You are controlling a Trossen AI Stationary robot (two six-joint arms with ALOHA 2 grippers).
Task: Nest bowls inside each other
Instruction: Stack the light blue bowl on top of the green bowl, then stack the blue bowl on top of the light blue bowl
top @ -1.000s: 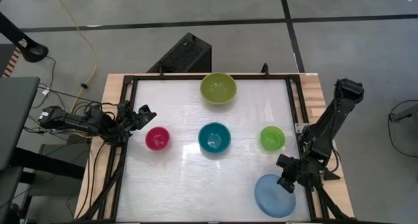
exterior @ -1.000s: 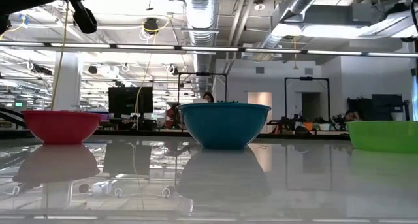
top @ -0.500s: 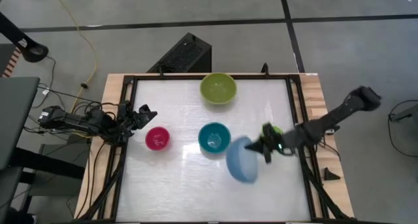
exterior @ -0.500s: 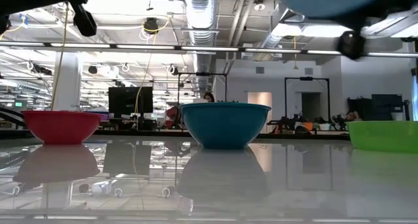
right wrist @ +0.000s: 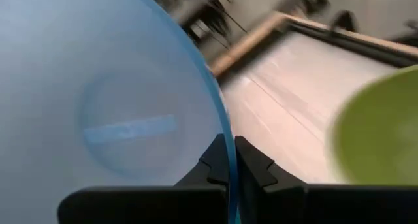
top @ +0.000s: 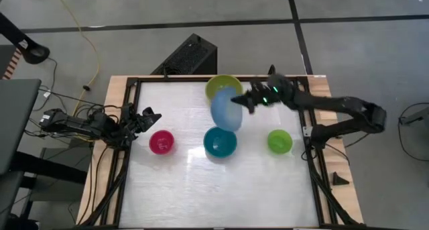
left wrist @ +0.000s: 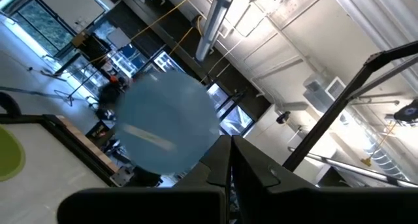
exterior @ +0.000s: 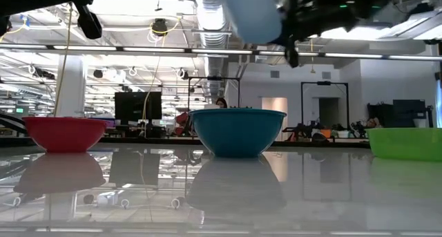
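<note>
Overhead we look straight down on the counter [top: 167, 190]; low we look level across it; wrist cameras seemingly both share the light blue bowl [right wrist: 98, 119].

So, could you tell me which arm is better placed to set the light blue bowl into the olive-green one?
Right. The right gripper is shut on the light blue bowl, holding it tilted in the air beside the olive-green bowl. The left gripper waits shut at the table's left edge.
</note>
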